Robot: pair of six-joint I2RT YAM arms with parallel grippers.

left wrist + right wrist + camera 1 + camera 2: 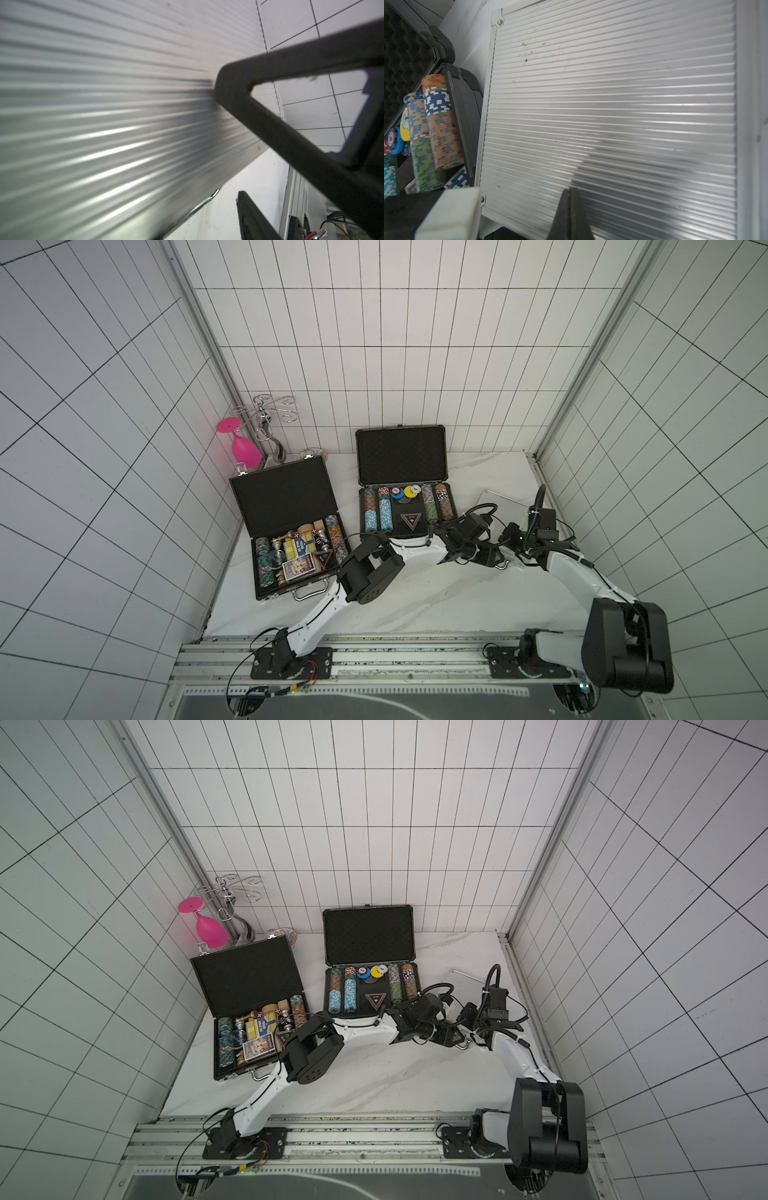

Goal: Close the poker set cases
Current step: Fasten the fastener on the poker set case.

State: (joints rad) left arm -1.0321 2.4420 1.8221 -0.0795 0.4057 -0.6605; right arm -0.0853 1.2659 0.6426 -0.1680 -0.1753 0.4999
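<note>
The silver case (pixel 612 93) lies shut. Over its ribbed lid the right hand (pixel 570 194) has its fingers pressed together. The left hand (pixel 228 140) has its fingers apart, one fingertip (pixel 225 83) touching that lid.

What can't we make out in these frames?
- Silver case latches: in both top views the left arm and right arm cover its front edge, so latched or not cannot be told.
- Its contents: its lid is down and hides them in every view.
- Left finger contact with the lid: the left wrist view is too close and blurred.
- Plate: in both top views it is mostly behind the black case.
</note>
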